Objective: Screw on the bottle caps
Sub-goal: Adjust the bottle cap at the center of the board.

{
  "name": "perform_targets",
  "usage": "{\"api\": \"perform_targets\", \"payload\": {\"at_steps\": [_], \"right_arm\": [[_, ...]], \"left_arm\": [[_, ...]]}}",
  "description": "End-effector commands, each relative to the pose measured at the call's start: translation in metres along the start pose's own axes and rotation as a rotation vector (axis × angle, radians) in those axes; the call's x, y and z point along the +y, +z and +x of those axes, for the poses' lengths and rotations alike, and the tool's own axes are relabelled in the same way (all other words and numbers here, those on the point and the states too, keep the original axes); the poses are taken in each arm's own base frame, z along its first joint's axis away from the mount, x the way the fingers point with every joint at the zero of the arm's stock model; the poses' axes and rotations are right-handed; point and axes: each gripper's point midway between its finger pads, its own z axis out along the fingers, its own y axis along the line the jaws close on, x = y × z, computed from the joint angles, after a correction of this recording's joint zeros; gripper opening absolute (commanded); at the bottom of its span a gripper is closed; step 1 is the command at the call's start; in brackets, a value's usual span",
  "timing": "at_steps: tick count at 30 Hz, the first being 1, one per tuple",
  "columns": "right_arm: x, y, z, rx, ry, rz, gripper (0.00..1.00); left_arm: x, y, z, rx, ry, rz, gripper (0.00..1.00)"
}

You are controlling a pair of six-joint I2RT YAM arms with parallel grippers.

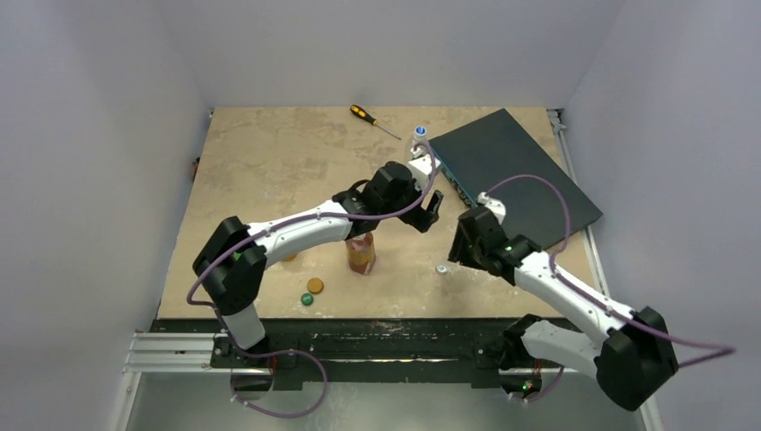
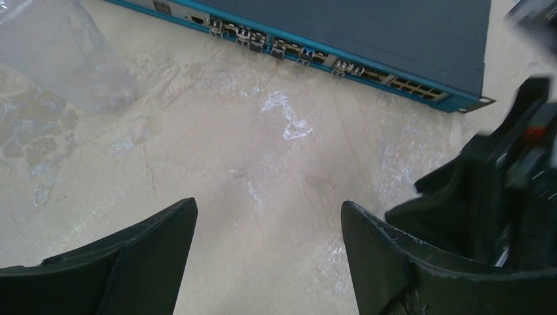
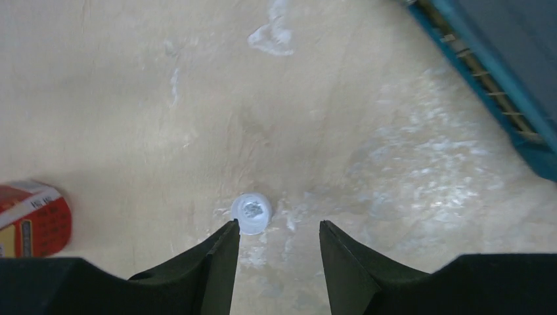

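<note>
**Both grippers open, white cap below the right one's fingertip**

In the top view we see the left gripper near the middle of the frame, beside the near edge of the dark network switch. In its wrist view the left gripper has its 2 fingers spread wide, with only bare table between them. It holds nothing.

The right gripper is about half open and also empty. The white cap lies flat on the table just beyond the tip of the finger on the left of that frame. It does not touch the finger. From above, the cap sits just below centre.

The amber bottle stands under the left arm, left of centre. The orange cap and green cap lie close together to its lower left.

The clear bottle, with a blue cap on top, stands by the switch's upper left corner. The screwdriver lies at the top of the table.
</note>
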Motion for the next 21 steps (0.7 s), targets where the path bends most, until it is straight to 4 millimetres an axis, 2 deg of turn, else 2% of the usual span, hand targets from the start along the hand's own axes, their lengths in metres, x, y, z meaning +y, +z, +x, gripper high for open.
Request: {"api": "perform_targets", "payload": {"at_steps": [1,5,12,16,21], "right_arm": [[0.03,0.016,0.015,-0.017,-0.056,0.007,0.51],[0.035,0.031,0.028,-0.015,-0.13,0.074,0.56],[0.045,0.045,0.042,0.02,-0.215,0.12,0.56],[0.045,0.046,0.039,0.01,-0.225,0.143,0.56],[0.047,0.036,0.027,-0.018,-0.221,0.14,0.57]], "left_arm": [[-0.008,-0.017,-0.021,-0.056,-0.055,0.081,0.8],[-0.004,-0.027,-0.024,-0.083,-0.097,0.103,0.8],[0.011,-0.043,-0.029,-0.108,-0.118,0.082,0.8],[0.014,-0.044,-0.025,-0.101,-0.125,0.08,0.8],[0.013,-0.047,-0.021,-0.096,-0.135,0.09,0.8]]}}
